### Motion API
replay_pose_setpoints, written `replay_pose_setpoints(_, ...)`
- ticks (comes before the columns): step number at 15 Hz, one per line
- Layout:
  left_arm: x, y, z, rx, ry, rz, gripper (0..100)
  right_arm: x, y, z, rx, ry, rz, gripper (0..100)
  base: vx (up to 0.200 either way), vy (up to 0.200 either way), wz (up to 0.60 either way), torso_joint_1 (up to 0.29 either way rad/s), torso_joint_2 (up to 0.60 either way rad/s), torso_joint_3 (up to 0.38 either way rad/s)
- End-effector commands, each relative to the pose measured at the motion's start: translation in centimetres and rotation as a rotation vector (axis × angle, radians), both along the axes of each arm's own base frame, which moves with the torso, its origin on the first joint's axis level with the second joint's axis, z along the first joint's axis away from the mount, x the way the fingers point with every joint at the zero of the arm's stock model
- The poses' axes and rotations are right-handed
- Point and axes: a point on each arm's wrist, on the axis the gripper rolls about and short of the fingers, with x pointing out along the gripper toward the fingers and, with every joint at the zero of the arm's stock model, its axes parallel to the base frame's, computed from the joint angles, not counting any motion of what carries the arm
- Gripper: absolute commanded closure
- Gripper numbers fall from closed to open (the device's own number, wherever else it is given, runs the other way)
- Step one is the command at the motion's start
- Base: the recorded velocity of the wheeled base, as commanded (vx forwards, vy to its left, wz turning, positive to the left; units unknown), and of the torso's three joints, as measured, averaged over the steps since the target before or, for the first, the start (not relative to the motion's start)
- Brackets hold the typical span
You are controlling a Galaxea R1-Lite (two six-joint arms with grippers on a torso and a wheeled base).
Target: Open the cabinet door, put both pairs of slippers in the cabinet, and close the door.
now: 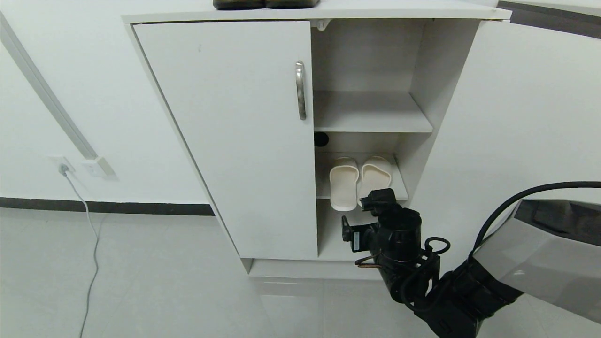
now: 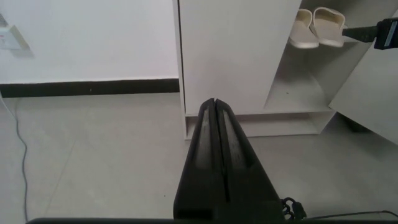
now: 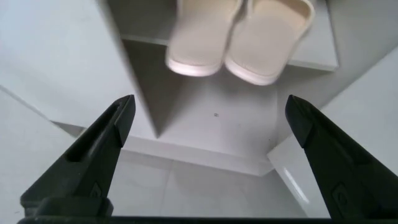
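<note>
The white cabinet [image 1: 235,141] has its left door closed and its right door [image 1: 516,117] swung open. A cream pair of slippers [image 1: 359,180] lies side by side on the lower shelf, toes pointing in. A dark pair of slippers [image 1: 265,3] rests on the cabinet top. My right gripper [image 1: 361,213] hangs open just in front of and below the cream pair, nothing between its fingers [image 3: 112,130]; the cream slippers [image 3: 239,37] sit just beyond them. My left gripper [image 2: 213,106] is shut and empty, low over the floor, pointing at the cabinet base.
The closed door carries a metal handle [image 1: 300,90]. The upper shelf [image 1: 371,112] and the bottom compartment [image 3: 211,118] are bare. A wall socket [image 1: 61,165] with a grey cable [image 1: 94,244] running across the floor is to the left.
</note>
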Motion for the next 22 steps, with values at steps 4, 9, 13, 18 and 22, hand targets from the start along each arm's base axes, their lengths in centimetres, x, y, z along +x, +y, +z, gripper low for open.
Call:
replay_pose_setpoints(4,0.01,0.0,0.0,-0.001,0.002,0.002,100,-0.23,-0.11,-0.14,0.0,-0.004,0.002,0,0.0,0.0,0.0,0.0,0.0,0.0)
replay_pose_setpoints(9,0.01,0.0,-0.02,0.002,0.003,0.0,100,-0.23,-0.11,0.01,0.002,-0.007,0.003,0,0.0,0.0,0.0,0.0,0.0,0.0)
replay_pose_setpoints(13,0.01,0.0,-0.02,0.002,0.003,0.0,100,-0.28,-0.15,0.16,0.003,-0.011,0.003,0,0.0,0.0,0.0,0.0,0.0,0.162)
replay_pose_setpoints(18,0.01,0.01,0.0,-0.001,0.002,0.0,100,-0.25,-0.29,0.06,0.0,-0.008,0.0,0,0.0,0.0,0.0,0.002,0.0,0.085)
replay_pose_setpoints(22,0.01,0.0,0.0,-0.001,0.002,-0.001,100,-0.26,-0.38,0.21,0.001,-0.01,-0.002,0,0.0,0.0,0.0,0.0,0.0,0.0)
